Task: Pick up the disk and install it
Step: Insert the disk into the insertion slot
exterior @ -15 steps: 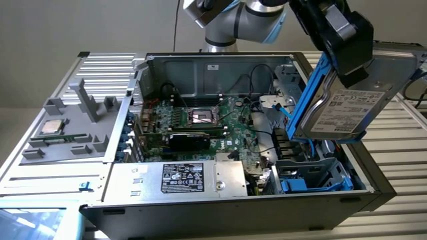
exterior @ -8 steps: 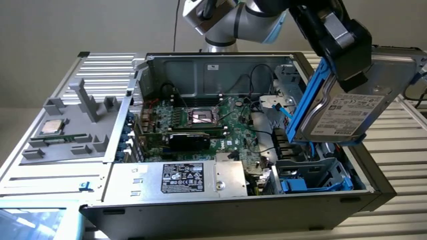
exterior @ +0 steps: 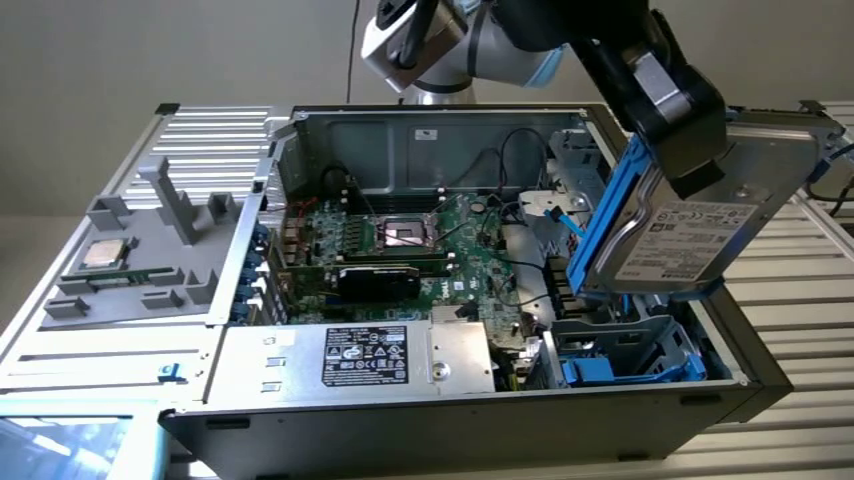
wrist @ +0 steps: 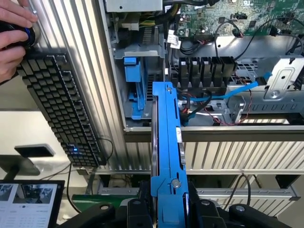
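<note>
The disk (exterior: 701,235) is a silver hard drive with a white label and a blue carrier frame. It hangs tilted on edge above the open computer case, at the exterior view's right. My gripper (exterior: 697,160) is shut on its upper end, with black fingers on either face. In the wrist view the disk's blue frame edge (wrist: 166,142) runs out from my gripper (wrist: 167,209), clamped between the two fingers (wrist: 137,211). It points at the drive bay (wrist: 135,85) with its blue parts. The disk is in the air, clear of the bay (exterior: 627,355) below it.
The open case (exterior: 441,420) holds a motherboard (exterior: 400,250), cables and a silver labelled power-supply box (exterior: 360,355). A grey fixture with a small CPU chip (exterior: 104,255) sits at the exterior view's left. Beside the case are a black keyboard (wrist: 61,109) and a person's hand (wrist: 14,28).
</note>
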Controlling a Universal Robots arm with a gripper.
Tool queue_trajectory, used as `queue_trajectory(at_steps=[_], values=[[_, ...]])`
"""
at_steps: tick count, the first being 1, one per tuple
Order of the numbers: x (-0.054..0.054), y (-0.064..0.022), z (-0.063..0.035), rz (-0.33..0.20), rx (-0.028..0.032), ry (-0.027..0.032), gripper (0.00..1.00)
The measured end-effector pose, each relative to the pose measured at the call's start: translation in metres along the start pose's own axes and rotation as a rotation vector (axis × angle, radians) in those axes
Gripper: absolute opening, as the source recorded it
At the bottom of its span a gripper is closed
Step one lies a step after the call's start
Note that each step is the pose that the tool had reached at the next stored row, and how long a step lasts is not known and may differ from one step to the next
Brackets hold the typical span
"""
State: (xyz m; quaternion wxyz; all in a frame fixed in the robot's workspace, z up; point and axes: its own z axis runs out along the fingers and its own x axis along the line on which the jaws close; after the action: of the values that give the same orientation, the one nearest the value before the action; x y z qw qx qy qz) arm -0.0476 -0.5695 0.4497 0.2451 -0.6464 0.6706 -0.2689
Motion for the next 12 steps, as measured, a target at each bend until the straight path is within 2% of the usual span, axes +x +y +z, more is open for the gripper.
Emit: queue_trajectory(at_steps=[8, 12], values=[[0.001, 0.0081, 0.0055, 0.000, 0.0102, -0.0003, 0.38], [0.003, 0.0116, 0.0059, 0.002, 0.0236, -0.0013, 0.38]])
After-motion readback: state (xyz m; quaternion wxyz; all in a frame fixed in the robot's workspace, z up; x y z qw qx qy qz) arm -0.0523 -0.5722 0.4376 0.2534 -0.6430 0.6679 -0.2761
